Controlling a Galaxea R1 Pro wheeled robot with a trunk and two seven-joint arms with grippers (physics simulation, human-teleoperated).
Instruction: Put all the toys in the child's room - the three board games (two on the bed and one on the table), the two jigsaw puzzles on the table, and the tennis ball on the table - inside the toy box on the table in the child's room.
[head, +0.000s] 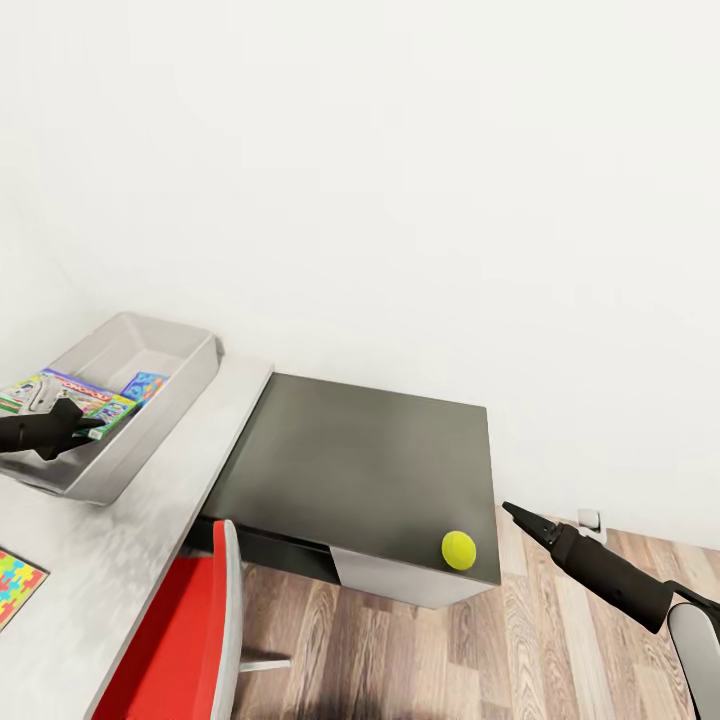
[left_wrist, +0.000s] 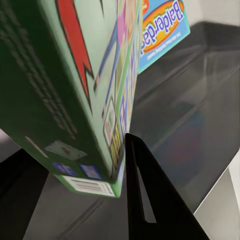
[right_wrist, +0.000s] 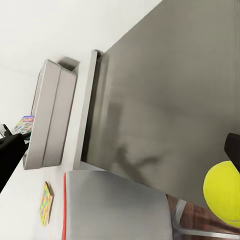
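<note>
on the dark corner section (head: 370, 450) of the desk, near its front right edge, sits the ball (head: 459, 549), alone and touching nothing else. the right gripper (head: 518, 515) hangs just beside that corner, out over the wood floor (head: 440, 650), its tip pointing toward the ball but apart from it. its fingers look drawn together into a narrow point in the head view, though i cannot tell for sure whether they are closed. from the right wrist the ball (right_wrist: 223, 191) shows large at the desk edge, with a dark finger (right_wrist: 233, 149) just beside it.

at the far left, the bin (head: 170, 400) stands on the pale desk top (head: 90, 560), close to the wall. the left gripper (head: 80, 425) is over the bin, clamped on a green-edged game box (head: 60, 395) that is tilted above the bin's inside. from the left wrist this game box (left_wrist: 75, 90) is seen edge-on, one black finger (left_wrist: 150, 200) pressed along its side. beyond it a blue box (left_wrist: 162, 30) leans inside the grey bin (left_wrist: 200, 115); in the head view that blue box (head: 146, 385) shows against the bin's wall.

a puzzle (head: 15, 585) lies flat on the pale top at the left edge, well apart from the bin. a red chair (head: 175, 640) is tucked under the desk in front.
</note>
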